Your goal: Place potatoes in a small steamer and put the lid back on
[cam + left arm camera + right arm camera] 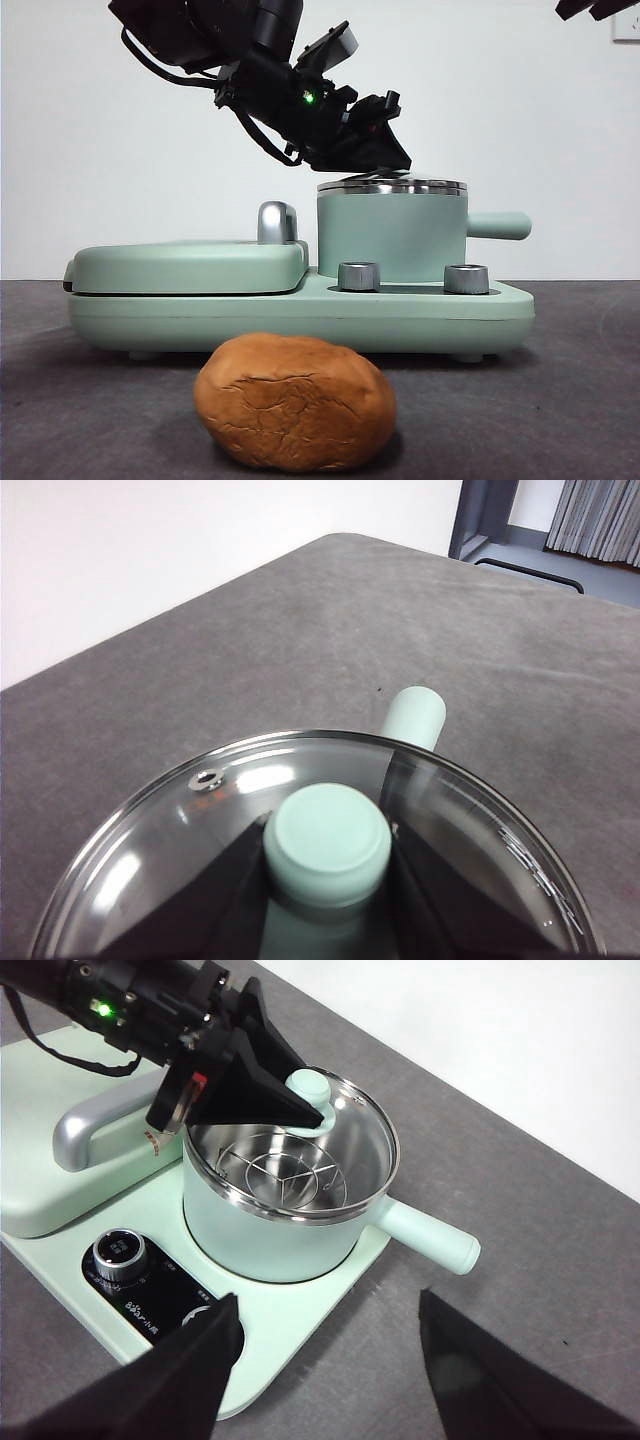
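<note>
Left gripper angled down over the small steamer, clamped on the lid knob; right gripper spread wide, idle; bread roll on table before the cooker base.

Hardly any writing can be made out. In the right wrist view, the black control panel on the mint-green cooker base carries small white print beside the silver dial, but it is too small and blurred to read. The dial's top face has a faint marking, also unreadable. A red-and-white label sits on the left gripper body near the lid; its characters cannot be made out
</note>
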